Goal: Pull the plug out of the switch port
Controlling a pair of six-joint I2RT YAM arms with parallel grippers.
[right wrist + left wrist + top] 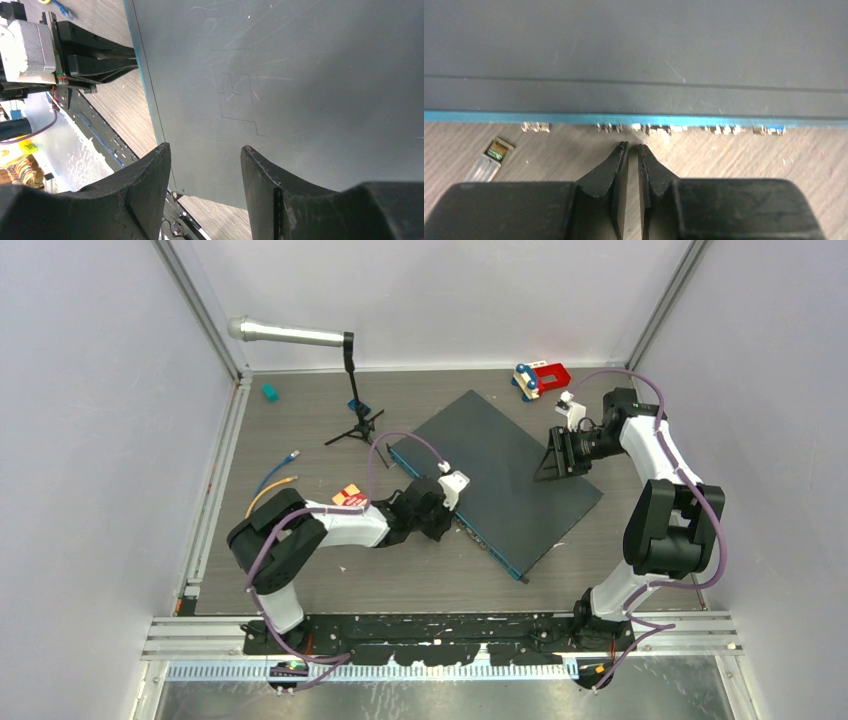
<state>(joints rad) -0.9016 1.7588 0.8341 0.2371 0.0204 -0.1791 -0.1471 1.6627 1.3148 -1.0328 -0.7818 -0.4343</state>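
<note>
While the switch [500, 480] lay flat and skewed in the middle of the grey worktop [330, 575], its thin blue front edge [484, 117] faced near and left, towards the left arm. At far left a microphone on a stand [290, 335] reached over the worktop, with loose blue and yellow cables [278, 475] nearer.

The left tool [633, 148] sat low on the worktop, its tips just short of the row of small ports [659, 129], apparently lined up to take the plug. Its fingers were almost together, with only a thin slit between them and nothing showing in it. The plug itself was too small to pick out among the ports. A small clear connector [498, 150] lay loose to the left of the fingers.

Further right, the right tool [205, 147] stood spread wide over the switch's top near its far right edge. It gripped nothing and was probably there to steady the box against the pull. A red and blue toy [540, 378] sat at far right. Faint scratched outlines [235, 90] marked the lid; no brand or writing was legible.
</note>
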